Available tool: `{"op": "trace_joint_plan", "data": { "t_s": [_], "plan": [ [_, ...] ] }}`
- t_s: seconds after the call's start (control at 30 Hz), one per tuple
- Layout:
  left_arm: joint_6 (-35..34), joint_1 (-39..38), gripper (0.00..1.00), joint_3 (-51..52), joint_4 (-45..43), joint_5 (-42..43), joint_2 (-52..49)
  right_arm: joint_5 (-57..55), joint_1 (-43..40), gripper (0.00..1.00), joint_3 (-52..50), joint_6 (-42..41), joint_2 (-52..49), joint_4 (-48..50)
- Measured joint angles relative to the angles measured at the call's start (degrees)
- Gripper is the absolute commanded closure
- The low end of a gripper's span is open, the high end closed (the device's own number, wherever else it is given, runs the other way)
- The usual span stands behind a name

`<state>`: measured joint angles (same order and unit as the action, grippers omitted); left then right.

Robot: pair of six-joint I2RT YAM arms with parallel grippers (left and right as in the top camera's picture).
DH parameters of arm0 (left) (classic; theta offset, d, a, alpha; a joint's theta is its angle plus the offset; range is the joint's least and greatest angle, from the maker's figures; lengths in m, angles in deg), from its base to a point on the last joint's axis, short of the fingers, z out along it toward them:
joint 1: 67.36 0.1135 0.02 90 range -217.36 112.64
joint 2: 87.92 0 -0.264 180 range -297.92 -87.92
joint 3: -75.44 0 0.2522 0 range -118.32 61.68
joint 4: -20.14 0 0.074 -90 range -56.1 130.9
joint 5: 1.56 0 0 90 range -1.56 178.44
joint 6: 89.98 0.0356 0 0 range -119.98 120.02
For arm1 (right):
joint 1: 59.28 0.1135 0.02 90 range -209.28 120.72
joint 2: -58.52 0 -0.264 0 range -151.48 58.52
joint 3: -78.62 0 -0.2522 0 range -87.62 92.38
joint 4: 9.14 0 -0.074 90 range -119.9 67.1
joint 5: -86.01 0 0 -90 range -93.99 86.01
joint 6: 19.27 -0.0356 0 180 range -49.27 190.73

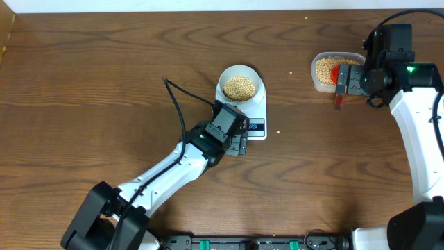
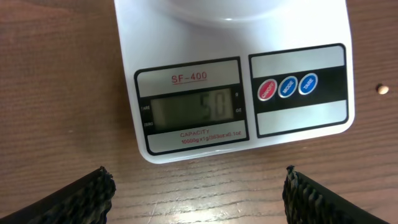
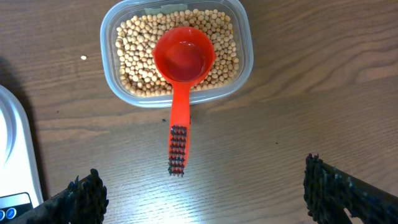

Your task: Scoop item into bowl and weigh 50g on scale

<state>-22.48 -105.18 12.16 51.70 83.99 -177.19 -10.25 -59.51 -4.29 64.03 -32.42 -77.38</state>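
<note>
Table (image 1: 83, 83), dark wood grain, fills the overhead view. Scale (image 1: 260, 114) sits near centre frame, white and flat. In the left wrist view its display (image 2: 194, 109) reads 50, with three round buttons (image 2: 287, 87) to the right of it — one red, two blue. Left gripper (image 2: 198, 186) hangs just below the scale's front edge, jaws spread wide, nothing between them. Clear tub (image 1: 318, 85) is upper right in the overhead view, well apart from the scale, with a layer of beans (image 3: 134, 68) inside. Right gripper (image 3: 202, 180) hovers near the tub — jaws wide apart, gripping nothing. Bowl (image 1: 222, 80) stands on the scale's upper half, beans heaped inside. Red scoop (image 3: 183, 62) lies on the tub's beans, cup empty, handle out over the rim toward bottom of frame. Two loose beans (image 2: 382, 89) on the table, right of the scale.
</note>
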Motion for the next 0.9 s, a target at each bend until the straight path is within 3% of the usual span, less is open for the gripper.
{"op": "trace_joint_plan", "data": {
  "t_s": [0.9],
  "plan": [
    [0.0,0.0,0.11,0.2,-1.2,-0.2,0.0,0.0,0.0,0.01,0.0,0.0,0.0,0.0]
  ]
}}
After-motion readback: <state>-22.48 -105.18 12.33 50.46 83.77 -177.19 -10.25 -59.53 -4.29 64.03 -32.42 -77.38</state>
